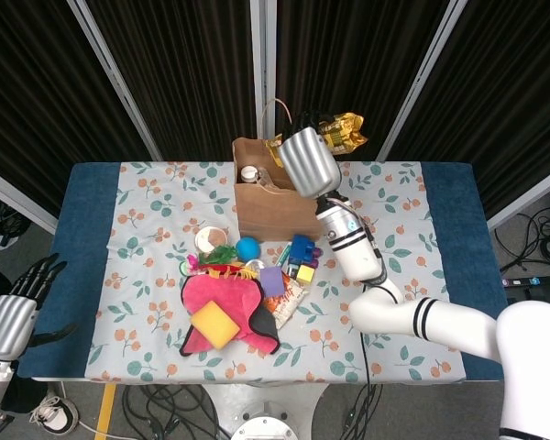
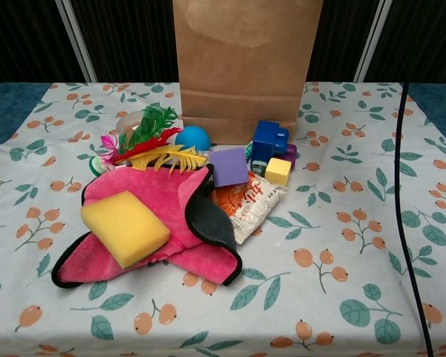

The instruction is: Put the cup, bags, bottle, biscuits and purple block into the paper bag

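Observation:
The brown paper bag [image 1: 273,203] [image 2: 245,67] stands open at the table's back, with a bottle [image 1: 248,173] upright inside. My right hand [image 1: 308,160] is raised over the bag's right rim and grips a yellow snack bag [image 1: 337,134]. In front of the bag lie a cup [image 1: 211,240], a purple block [image 1: 272,280] [image 2: 229,166] and an orange-and-white snack bag [image 1: 290,297] [image 2: 249,205]. My left hand [image 1: 11,316] hangs open off the table's left edge, holding nothing. Neither hand shows in the chest view.
A pink cloth [image 1: 229,302] [image 2: 171,223] with a yellow sponge [image 1: 215,324] [image 2: 125,227] on it lies in front. A blue ball [image 1: 247,247], a blue block [image 1: 301,247], a small yellow block [image 1: 304,273] and feathers [image 2: 160,149] crowd the bag's foot. A black cable [image 2: 412,223] hangs at the right.

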